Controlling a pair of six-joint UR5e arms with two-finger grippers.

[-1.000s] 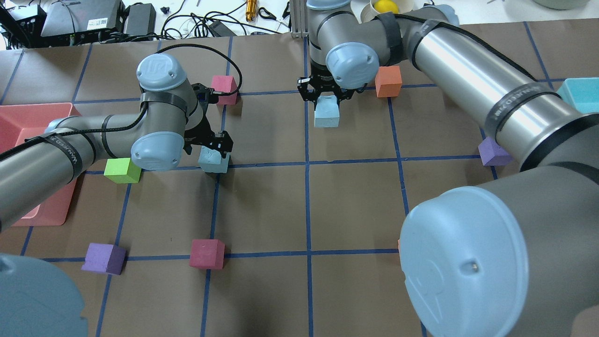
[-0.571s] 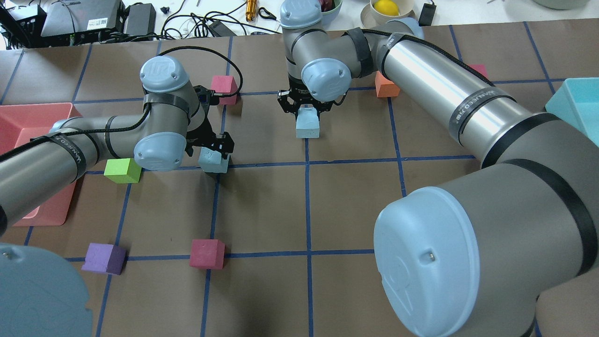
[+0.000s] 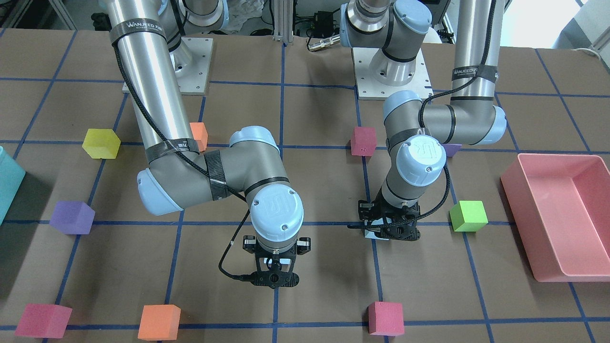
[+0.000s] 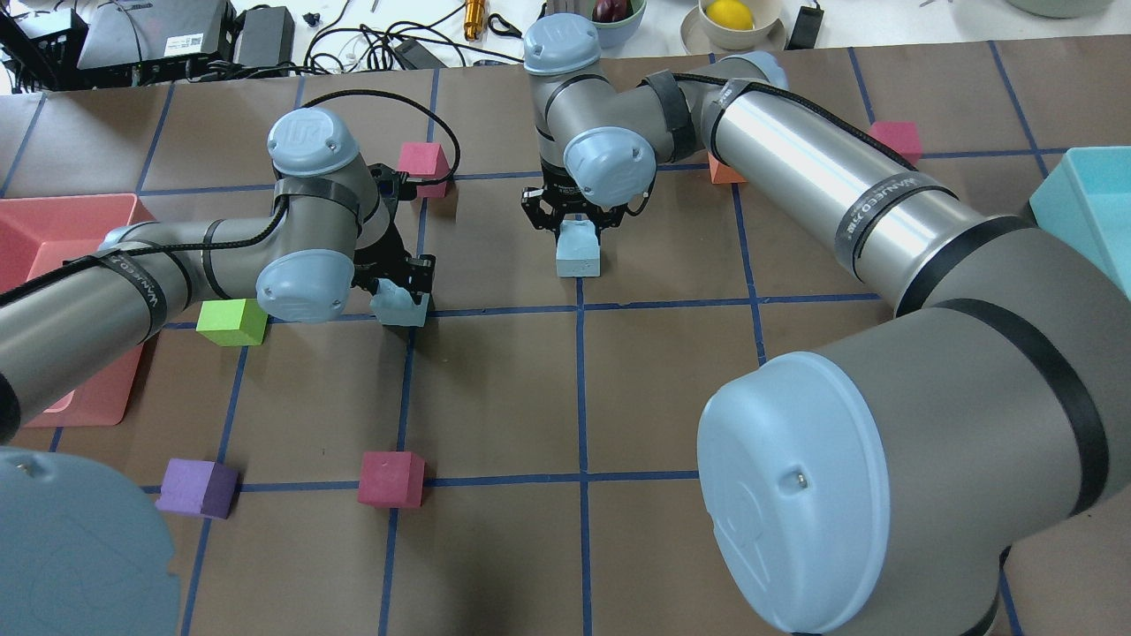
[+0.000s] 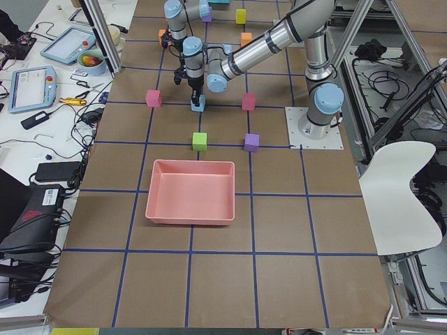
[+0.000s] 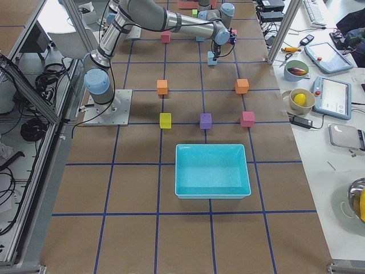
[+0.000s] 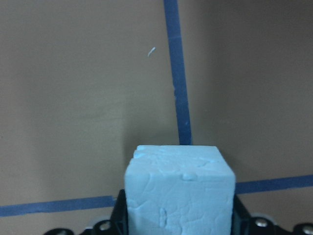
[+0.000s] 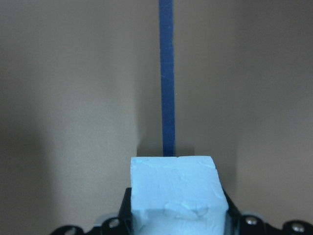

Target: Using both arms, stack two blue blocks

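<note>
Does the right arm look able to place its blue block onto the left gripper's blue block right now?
Probably not yet. The left gripper is closing on the left blue block from above, covering its top; the right gripper holds the right blue block apart.

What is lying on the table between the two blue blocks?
Nothing; the overhead view shows only brown paper and tape lines between the left blue block and the right blue block.

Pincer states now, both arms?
Left pincer: closing on a blue block.
Right pincer: closed on the other blue block.
</note>
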